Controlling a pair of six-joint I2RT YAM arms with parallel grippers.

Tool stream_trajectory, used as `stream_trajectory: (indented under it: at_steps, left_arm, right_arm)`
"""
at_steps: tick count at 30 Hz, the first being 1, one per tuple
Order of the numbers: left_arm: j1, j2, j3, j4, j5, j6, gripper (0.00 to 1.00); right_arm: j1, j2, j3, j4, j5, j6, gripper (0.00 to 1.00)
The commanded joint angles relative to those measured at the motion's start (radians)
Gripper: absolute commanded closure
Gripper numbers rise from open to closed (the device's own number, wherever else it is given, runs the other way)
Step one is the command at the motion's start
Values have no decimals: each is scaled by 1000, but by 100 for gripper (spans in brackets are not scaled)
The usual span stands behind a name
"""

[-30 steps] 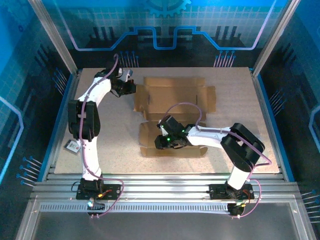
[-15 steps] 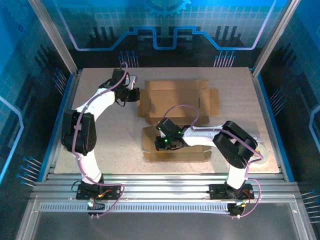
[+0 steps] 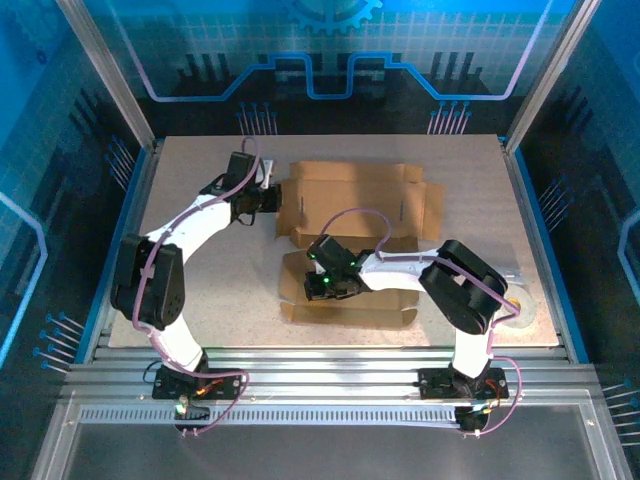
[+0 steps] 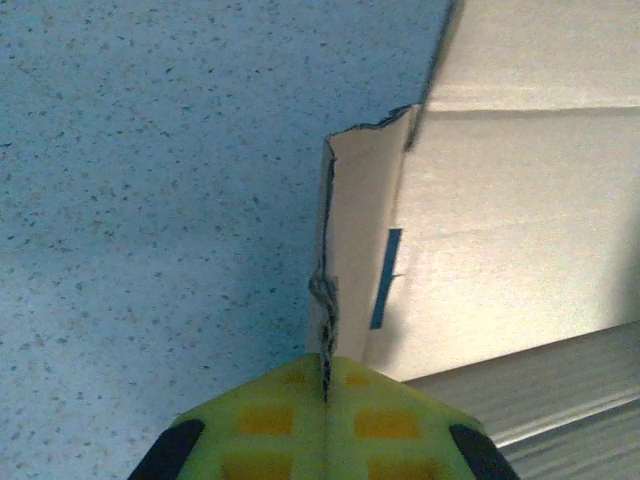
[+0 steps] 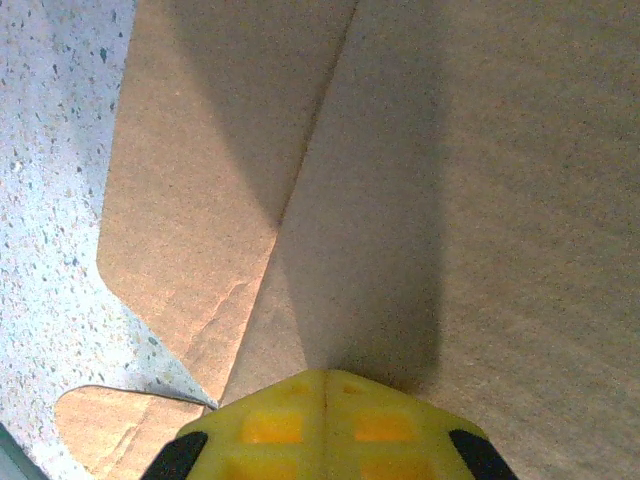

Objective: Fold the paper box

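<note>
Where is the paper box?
Top view: the paper box lies mid-table, left gripper pinching its left flap, right gripper at its near panel.

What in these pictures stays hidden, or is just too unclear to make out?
- Top view: the right arm covers much of the near half of the paper box.
- Left wrist view: the left tool pinches a cardboard edge; the frame cuts off the rest.
- Right wrist view: the right tool hides whether cardboard sits between its shut tips.
- Top view: a pale round thing behind the right arm, too small to name.
</note>
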Motion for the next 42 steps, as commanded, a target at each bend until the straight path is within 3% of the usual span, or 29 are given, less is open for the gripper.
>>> stream_trajectory:
  at_steps: [1, 29, 42]
  left_arm:
    - [-40, -16, -55, -150, 47, -46, 95]
    - [-147, -137, -293, -131, 45, -138, 95]
    - [-165, -121, -205, -190, 41, -153, 95]
  right_arm:
    - [-2, 39, 27, 20, 74, 6, 99]
    - [-13, 53, 29, 65, 97, 7, 100]
    - [-46, 5, 3, 55, 78, -70, 99]
